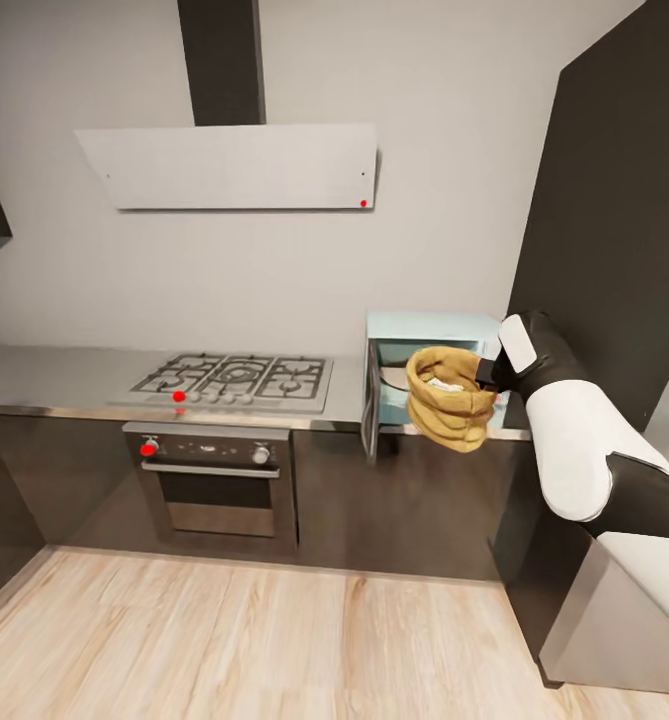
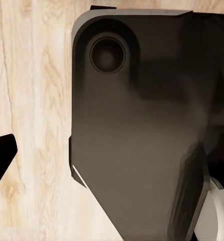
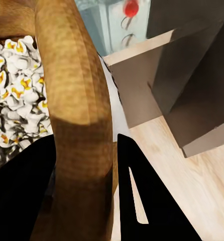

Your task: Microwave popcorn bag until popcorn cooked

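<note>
The tan-brown popcorn bag (image 1: 450, 398) hangs in the air in front of the pale mint-blue microwave (image 1: 432, 328), whose door (image 1: 371, 400) stands swung open to the left. My right gripper (image 1: 487, 374) is shut on the bag's rolled rim from the right. In the right wrist view the rim (image 3: 77, 100) sits pinched between the two black fingers (image 3: 147, 201) of the right gripper (image 3: 84, 145). Puffed white-and-yellow popcorn (image 3: 11, 90) fills the bag. The microwave's red dot (image 3: 131, 7) shows beyond. The grey countertop (image 1: 54, 372) runs to the left.
A gas hob (image 1: 236, 380) sits in the countertop over a built-in oven (image 1: 214, 470), with a white hood (image 1: 229, 165) above. A tall dark cabinet (image 1: 614, 200) stands right of the microwave. The left wrist view looks down on wooden floor (image 2: 31, 100) and my dark base (image 2: 137, 125).
</note>
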